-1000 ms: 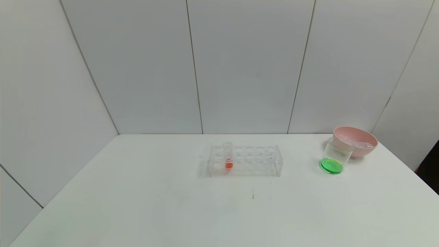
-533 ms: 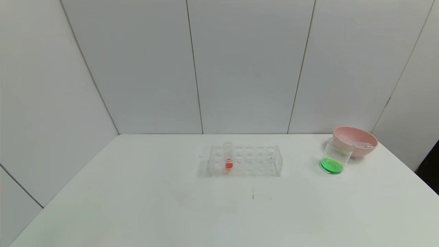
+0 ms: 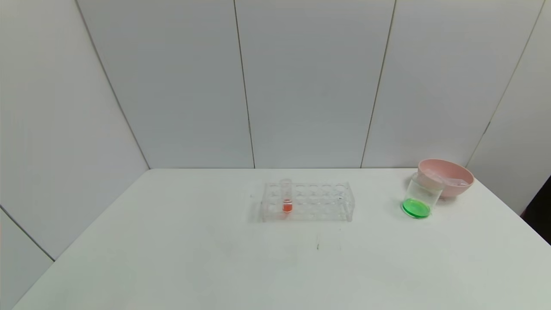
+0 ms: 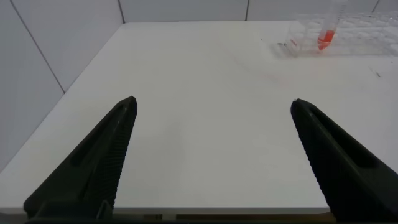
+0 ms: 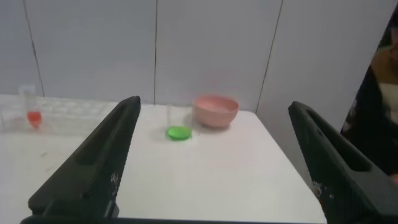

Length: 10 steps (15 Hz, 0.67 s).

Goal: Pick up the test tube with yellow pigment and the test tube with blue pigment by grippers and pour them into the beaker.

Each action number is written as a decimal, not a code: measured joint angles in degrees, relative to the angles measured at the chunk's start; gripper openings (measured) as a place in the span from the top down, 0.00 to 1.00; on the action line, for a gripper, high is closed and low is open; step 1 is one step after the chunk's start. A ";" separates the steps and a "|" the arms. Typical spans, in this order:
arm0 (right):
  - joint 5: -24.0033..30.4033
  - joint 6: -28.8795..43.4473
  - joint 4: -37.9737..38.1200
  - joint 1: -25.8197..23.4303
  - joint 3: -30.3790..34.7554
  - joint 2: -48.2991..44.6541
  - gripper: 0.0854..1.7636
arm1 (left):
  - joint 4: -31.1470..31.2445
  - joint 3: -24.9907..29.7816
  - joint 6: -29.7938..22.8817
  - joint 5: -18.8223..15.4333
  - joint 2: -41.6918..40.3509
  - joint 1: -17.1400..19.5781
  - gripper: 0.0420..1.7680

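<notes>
Beaker (image 3: 419, 199), one; rack tube (image 3: 286, 197), one.

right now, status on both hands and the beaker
Left hand open, empty, back at the near table edge. Right hand open, empty, off the table. Beaker upright beside pink bowl, holds green liquid. Nothing in the way.

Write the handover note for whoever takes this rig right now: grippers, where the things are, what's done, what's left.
Left gripper: jaws open, empty, held back over the near left part of the table.
Right gripper: jaws open, empty, held back at the table's right end.
Beaker: far right, beside the pink bowl, with green liquid at its bottom.
Rack: centre of the table, holding only the tube with red-orange liquid.
Yellow and blue tubes: neither in the rack nor in any gripper. Clear things lie in the bowl; cannot tell what.
Done: pouring appears finished, judging by the green.
Left: seemingly nothing.
</notes>
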 joint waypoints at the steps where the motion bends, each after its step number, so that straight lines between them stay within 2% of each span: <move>1: -0.04 -0.29 0.51 -0.02 3.61 -0.35 0.04 | 0.00 0.00 0.00 -0.02 0.00 0.00 0.00; 4: 3.63 2.88 10.18 -0.02 7.00 -0.68 0.04 | 0.00 0.00 0.00 0.00 0.00 0.00 0.00; 10: 3.95 4.08 10.26 -0.02 8.18 -0.68 0.04 | 0.00 0.00 0.00 0.00 0.00 0.02 0.00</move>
